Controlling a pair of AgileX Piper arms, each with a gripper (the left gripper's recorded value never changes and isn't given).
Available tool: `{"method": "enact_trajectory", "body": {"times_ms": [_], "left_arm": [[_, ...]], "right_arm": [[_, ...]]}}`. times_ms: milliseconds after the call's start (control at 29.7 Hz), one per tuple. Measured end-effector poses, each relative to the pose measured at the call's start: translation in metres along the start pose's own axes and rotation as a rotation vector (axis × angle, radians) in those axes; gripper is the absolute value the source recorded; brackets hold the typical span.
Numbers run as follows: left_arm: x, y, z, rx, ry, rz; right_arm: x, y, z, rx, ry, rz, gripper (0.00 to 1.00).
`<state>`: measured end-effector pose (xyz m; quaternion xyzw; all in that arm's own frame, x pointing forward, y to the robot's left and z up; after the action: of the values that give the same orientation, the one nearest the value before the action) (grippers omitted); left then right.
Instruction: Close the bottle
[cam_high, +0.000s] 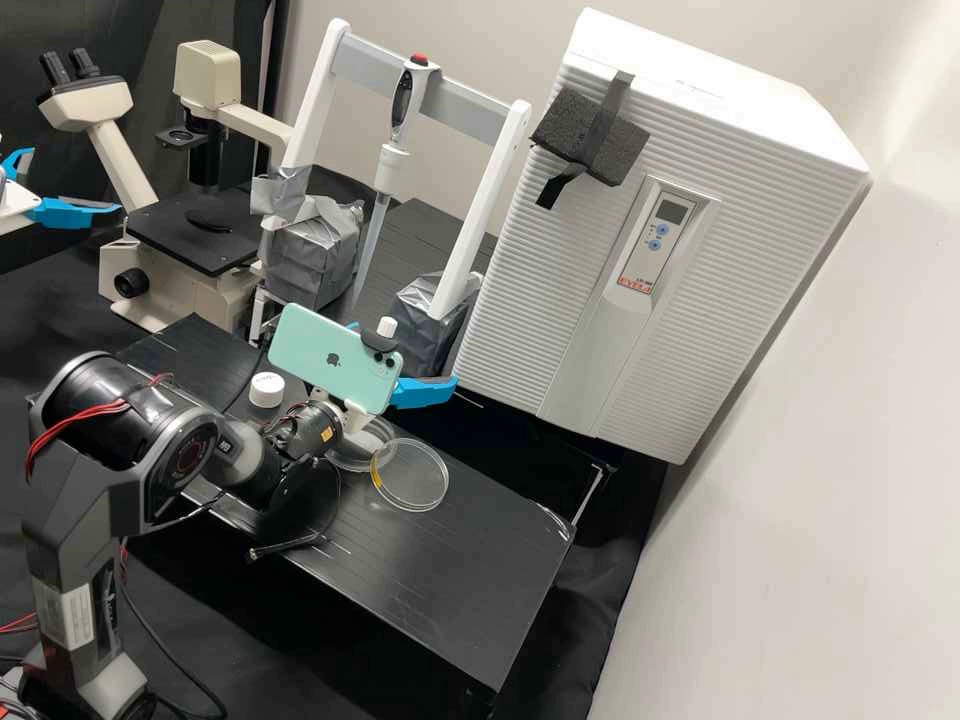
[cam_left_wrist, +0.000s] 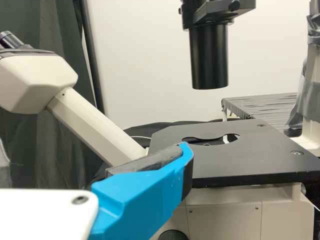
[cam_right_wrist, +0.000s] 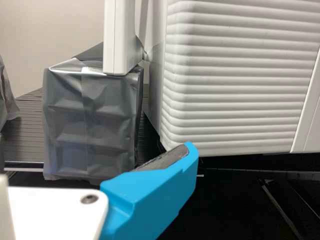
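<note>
White and small, a round piece (cam_high: 265, 388), cap or bottle I cannot tell, stands near the desk's (cam_high: 470, 590) left end, with a clear petri dish (cam_high: 410, 478) nearer the middle. The right gripper (cam_high: 428, 388) hangs by the far edge, likely not yet lined up for closing. The left gripper (cam_high: 72, 210) sits at the microscope (cam_high: 165, 270), seemingly parked out of the way. The right gripper's jaws are spread; I cannot tell whether the left gripper's jaws are spread or pressed together.

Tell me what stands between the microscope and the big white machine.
A white stand with a pipette hanging from it, its two feet wrapped in grey tape; the high view shows it between the microscope and the machine.
</note>
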<state>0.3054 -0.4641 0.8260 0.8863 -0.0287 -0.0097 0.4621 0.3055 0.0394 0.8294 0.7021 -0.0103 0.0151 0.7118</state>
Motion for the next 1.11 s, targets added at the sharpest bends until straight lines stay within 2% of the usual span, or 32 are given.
{"method": "enact_trajectory", "body": {"times_ms": [337, 404, 438, 640, 809, 1011, 1112], "left_arm": [[-0.0004, 0.0, 0.001, 0.005, -0.01, -0.001], [-0.0028, -0.003, 0.004, -0.004, -0.043, -0.004], [-0.0045, -0.004, 0.004, -0.017, -0.058, -0.005], [-0.0246, -0.017, 0.016, -0.029, -0.239, -0.033], [-0.0419, -0.021, 0.018, -0.069, -0.313, -0.046], [-0.056, -0.024, 0.022, -0.095, -0.405, -0.1], [-0.061, -0.021, 0.029, -0.074, -0.473, -0.112]], "right_arm": [[0.0, 0.0, 0.0, 0.0, 0.0, 0.0, 1.0], [0.0, 0.0, 0.0, 0.0, 0.0, 0.0, 1.0], [0.0, 0.0, 0.0, 0.0, 0.0, 0.0, 1.0], [0.0, 0.0, 0.0, 0.0, 0.0, 0.0, 1.0], [0.0, 0.0, 0.0, 0.0, 0.0, 0.0, 1.0], [0.0, 0.0, 0.0, 0.0, 0.0, 0.0, 1.0], [0.0, 0.0, 0.0, 0.0, 0.0, 0.0, 1.0]]}}
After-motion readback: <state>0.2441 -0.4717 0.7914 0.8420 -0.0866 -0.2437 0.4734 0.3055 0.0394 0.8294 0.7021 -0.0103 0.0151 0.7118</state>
